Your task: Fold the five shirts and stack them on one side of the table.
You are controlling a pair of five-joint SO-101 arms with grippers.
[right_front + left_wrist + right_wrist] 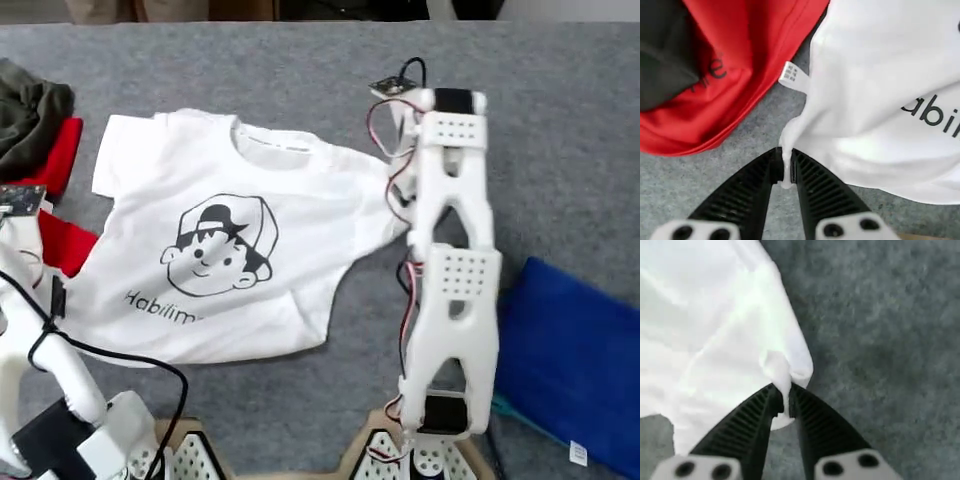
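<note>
Black ribbed jaws of the left pincer (785, 166) are clamped on a small fold of the white shirt (880, 85), at the hem corner on its red-shirt side. The right pincer (782, 399) is likewise closed on a pinch of the same shirt's cloth, at the tip of the sleeve on the opposite side. Holding two corners at once probably lets the arms pull the fabric taut or carry one edge across for a first fold; one grip alone would only drag the cloth.

From the high view, the white shirt (230, 250) lies print-up and mostly flat on the grey worktop (560, 130), collar away from the robot and hem toward it. It looks spread, not yet folded.

A red shirt (65, 190) lies just beside the white shirt, with a dark shirt (30, 110) heaped on the red one's far side. Both seem to be waiting their turn. A small care label (791, 75) sticks out of the white shirt's side seam, close to the red cloth.

A blue shirt (570, 360) lies flat well apart from the white shirt, beyond the right arm (450, 270). It may mark where the stack goes.
</note>
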